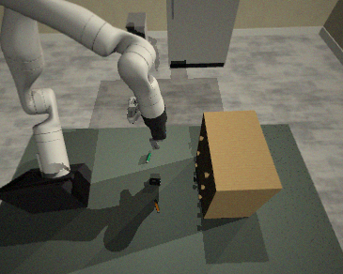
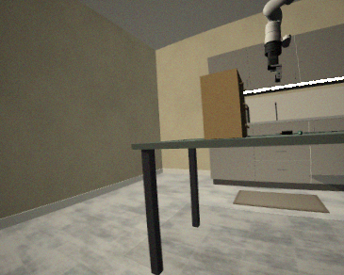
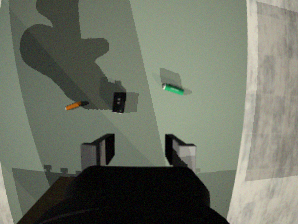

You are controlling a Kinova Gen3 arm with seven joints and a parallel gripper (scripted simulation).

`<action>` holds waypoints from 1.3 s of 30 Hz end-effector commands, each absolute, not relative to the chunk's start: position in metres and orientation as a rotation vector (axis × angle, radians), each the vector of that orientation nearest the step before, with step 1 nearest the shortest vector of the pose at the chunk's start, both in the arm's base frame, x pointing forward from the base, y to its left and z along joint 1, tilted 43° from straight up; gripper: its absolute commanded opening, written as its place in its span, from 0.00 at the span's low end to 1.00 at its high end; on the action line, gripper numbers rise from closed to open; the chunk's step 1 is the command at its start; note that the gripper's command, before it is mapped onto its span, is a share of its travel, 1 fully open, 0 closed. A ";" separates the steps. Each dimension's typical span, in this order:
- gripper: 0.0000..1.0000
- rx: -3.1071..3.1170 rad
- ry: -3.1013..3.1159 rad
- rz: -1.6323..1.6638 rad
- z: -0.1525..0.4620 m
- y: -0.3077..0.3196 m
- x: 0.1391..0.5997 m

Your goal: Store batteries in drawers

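Note:
A green battery (image 1: 148, 157) (image 3: 173, 89) lies on the table; it looks the thicker of two. A thinner orange battery (image 1: 157, 206) (image 3: 73, 106) with a dark end lies on the table, in the arm's shadow. Labels are too small to read. The wooden chest (image 1: 238, 150) (image 2: 220, 105) stands upright at the right in the top view, its dark knobbed front facing the batteries. That front is seen edge-on; no drawer shows pulled out far. My gripper (image 1: 154, 144) (image 2: 276, 75) (image 3: 139, 144) is open and empty, high above the table, in front of the chest.
A small black block (image 1: 154, 180) (image 3: 119, 102) lies between the two batteries on the green table (image 1: 304, 197) (image 2: 177, 145). The arm's black base (image 1: 59, 194) stands at the left in the top view. Chest knobs stick out towards the batteries.

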State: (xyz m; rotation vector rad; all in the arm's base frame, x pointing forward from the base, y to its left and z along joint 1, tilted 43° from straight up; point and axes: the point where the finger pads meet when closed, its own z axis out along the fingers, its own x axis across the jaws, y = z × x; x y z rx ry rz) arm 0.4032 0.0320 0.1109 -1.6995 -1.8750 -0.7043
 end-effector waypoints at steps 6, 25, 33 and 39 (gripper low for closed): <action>1.00 -1.736 -1.868 -0.758 0.106 0.035 0.404; 1.00 -1.826 -1.853 -0.918 0.093 0.048 0.414; 1.00 -1.859 -1.845 -0.980 0.088 0.053 0.417; 1.00 -1.891 -1.836 -1.041 0.083 0.058 0.421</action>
